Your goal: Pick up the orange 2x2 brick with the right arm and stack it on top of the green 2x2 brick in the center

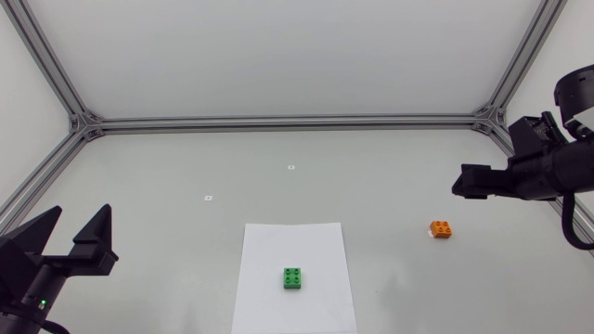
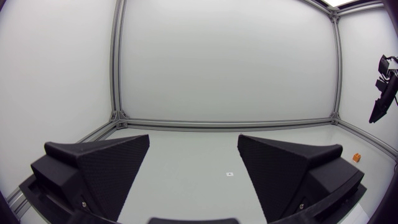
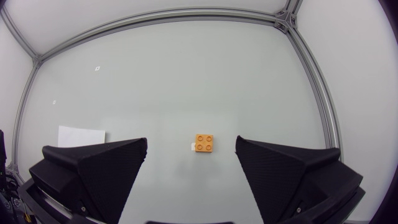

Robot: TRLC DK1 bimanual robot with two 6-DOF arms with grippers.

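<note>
Left pincer (image 2: 193,140), right pincer (image 3: 191,140) agape; orange brick (image 1: 442,228) on table (image 1: 371,167), green brick (image 1: 293,277) on paper (image 1: 278,243)

Orange 2x2 brick (image 1: 442,228) studs-up on table (image 1: 390,176), well apart from green 2x2 brick (image 1: 293,277) on white sheet (image 1: 278,243)

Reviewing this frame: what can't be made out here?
- Green 2x2 plastic brick: absent from both wrist views; right wrist view shows only a corner of its white paper sheet.
- Orange 2x2 plastic brick: too small in left wrist view to show studs.
- White speck beside it: too small to identify.
</note>
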